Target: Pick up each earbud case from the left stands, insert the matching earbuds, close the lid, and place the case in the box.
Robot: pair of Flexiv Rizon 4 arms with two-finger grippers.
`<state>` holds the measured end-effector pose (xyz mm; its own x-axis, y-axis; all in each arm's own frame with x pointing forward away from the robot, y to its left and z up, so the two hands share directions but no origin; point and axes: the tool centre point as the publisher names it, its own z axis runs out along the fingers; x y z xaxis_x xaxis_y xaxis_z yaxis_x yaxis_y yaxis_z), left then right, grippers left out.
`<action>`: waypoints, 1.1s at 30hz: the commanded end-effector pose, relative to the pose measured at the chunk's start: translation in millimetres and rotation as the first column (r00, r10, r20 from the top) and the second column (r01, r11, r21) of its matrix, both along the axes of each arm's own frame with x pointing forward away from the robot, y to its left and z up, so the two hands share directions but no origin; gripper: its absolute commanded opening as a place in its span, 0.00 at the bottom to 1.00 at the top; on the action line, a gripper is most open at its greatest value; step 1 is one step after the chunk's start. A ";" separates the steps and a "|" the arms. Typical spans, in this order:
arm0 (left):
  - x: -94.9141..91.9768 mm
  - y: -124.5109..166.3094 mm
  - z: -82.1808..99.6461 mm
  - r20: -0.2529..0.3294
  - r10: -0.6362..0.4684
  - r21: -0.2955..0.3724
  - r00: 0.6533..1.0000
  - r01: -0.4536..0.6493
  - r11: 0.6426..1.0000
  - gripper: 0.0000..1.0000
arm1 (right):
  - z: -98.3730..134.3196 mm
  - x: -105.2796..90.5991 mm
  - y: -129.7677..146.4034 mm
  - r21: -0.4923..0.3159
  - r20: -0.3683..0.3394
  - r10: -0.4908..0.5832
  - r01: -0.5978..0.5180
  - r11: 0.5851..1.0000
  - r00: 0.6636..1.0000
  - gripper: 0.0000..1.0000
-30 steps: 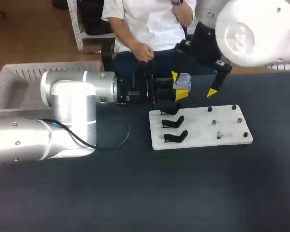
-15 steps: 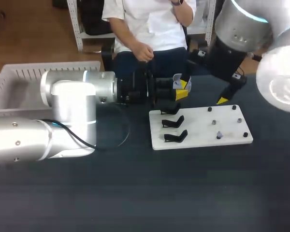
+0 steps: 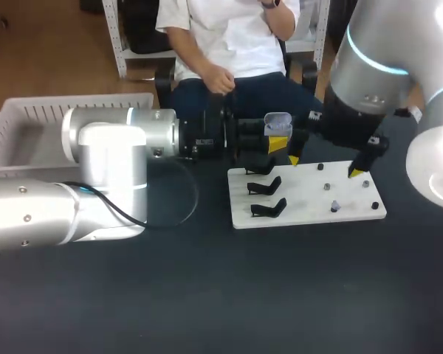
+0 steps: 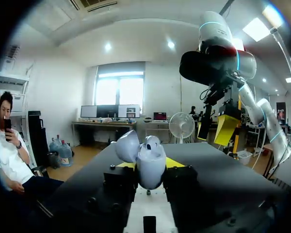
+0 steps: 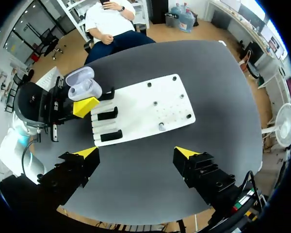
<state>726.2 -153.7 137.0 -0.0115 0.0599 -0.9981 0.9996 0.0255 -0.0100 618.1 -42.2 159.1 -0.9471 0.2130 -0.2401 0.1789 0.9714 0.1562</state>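
Note:
My left gripper (image 3: pixel 277 140) is shut on a pale lavender earbud case (image 3: pixel 278 122), held above the far left corner of the white board (image 3: pixel 303 212) with its lid open. In the left wrist view the case (image 4: pixel 149 162) sits between the yellow fingertips (image 4: pixel 175 162), lid tipped back. My right gripper (image 3: pixel 324 165) hangs open over the board's right half, just right of the case. From its wrist view the right gripper (image 5: pixel 136 153) looks down on the board (image 5: pixel 140 102), the case (image 5: pixel 82 85) and a small earbud (image 5: pixel 161 127) on a peg.
Three black stands (image 3: pixel 266 187) line the board's left side and stand empty. Small pegs (image 3: pixel 326 186) dot its right half, one carrying a pale earbud (image 3: pixel 335 206). A white slatted box (image 3: pixel 29 125) sits at the table's far left. Dark tabletop surrounds the board.
My right arm has swung in and come down over the board's right half, its gripper still open. The left arm and the case have stayed put.

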 end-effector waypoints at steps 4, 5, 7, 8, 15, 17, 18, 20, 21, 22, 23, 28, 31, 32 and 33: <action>-1.5 -0.2 -1.2 0.005 0.006 -0.006 1.000 -0.006 1.000 0.00 | -28.1 -17.8 -21.0 -0.066 0.043 -0.019 0.022 0.998 0.999 1.00; -1.5 -0.2 -1.2 0.005 0.006 -0.006 1.000 -0.006 1.000 0.00 | -32.5 -19.0 -22.8 -0.072 0.059 -0.021 0.025 0.997 0.998 1.00; -1.5 -0.2 -1.2 0.005 0.006 -0.006 1.000 -0.006 1.000 0.00 | -44.2 -18.6 -27.0 -0.052 0.068 -0.024 0.027 0.998 0.997 1.00; -1.5 -0.2 -1.2 0.005 0.006 -0.006 1.000 -0.006 1.000 0.00 | -51.3 -17.4 -28.7 -0.066 0.071 -0.039 0.044 0.997 0.997 1.00; -1.5 -0.2 -1.2 0.005 0.006 -0.006 1.000 -0.006 1.000 0.00 | -84.1 -10.4 -37.6 -0.040 0.093 -0.063 0.067 0.997 0.994 1.00; -1.5 -0.2 -1.2 0.005 0.006 -0.006 1.000 -0.006 1.000 0.00 | -87.7 -7.5 -40.1 -0.023 0.097 -0.061 0.063 0.998 0.993 1.00; -1.5 -0.2 -1.2 0.005 0.006 -0.006 1.000 -0.006 1.000 0.00 | -89.2 -6.1 -40.8 -0.026 0.100 -0.063 0.066 0.997 0.993 1.00; -1.5 -0.2 -1.2 0.005 0.006 -0.006 1.000 -0.006 1.000 0.00 | -96.6 -0.5 -43.1 -0.027 0.099 -0.068 0.071 0.997 0.993 1.00; -1.5 -0.2 -1.2 0.005 0.006 -0.006 1.000 -0.006 1.000 0.00 | -100.0 1.6 -43.9 -0.024 0.100 -0.072 0.074 0.997 0.992 1.00; -1.5 -0.2 -1.2 0.005 0.006 -0.006 1.000 -0.006 1.000 0.00 | -102.7 3.6 -44.3 -0.020 0.099 -0.071 0.073 0.997 0.993 1.00; -1.5 -0.2 -1.2 0.005 0.006 -0.006 1.000 -0.006 1.000 0.00 | -106.1 5.5 -44.7 -0.020 0.094 -0.074 0.077 0.997 0.993 1.00; -1.5 -0.2 -1.2 0.005 0.006 -0.006 1.000 -0.006 1.000 0.00 | -120.9 13.4 -43.7 -0.014 0.071 -0.064 0.065 0.998 0.995 1.00; -1.5 -0.2 -1.2 0.005 0.006 -0.006 1.000 -0.006 1.000 0.00 | -127.7 17.3 -43.9 -0.009 0.053 -0.070 0.070 0.998 0.996 0.76; -1.5 -0.2 -1.2 0.005 0.006 -0.006 1.000 -0.006 1.000 0.00 | -129.2 18.6 -44.0 -0.005 0.050 -0.072 0.072 0.997 0.996 0.69; -1.5 -0.2 -1.2 0.005 0.006 -0.006 1.000 -0.006 1.000 0.00 | -130.1 19.6 -44.1 -0.004 0.048 -0.075 0.075 0.997 0.996 0.68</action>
<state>726.2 -153.7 137.0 -0.0115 0.0600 -0.9981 0.9996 0.0255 -0.0100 632.1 -88.6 36.8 -0.9176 0.2783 -0.2839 0.2410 0.9573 0.1594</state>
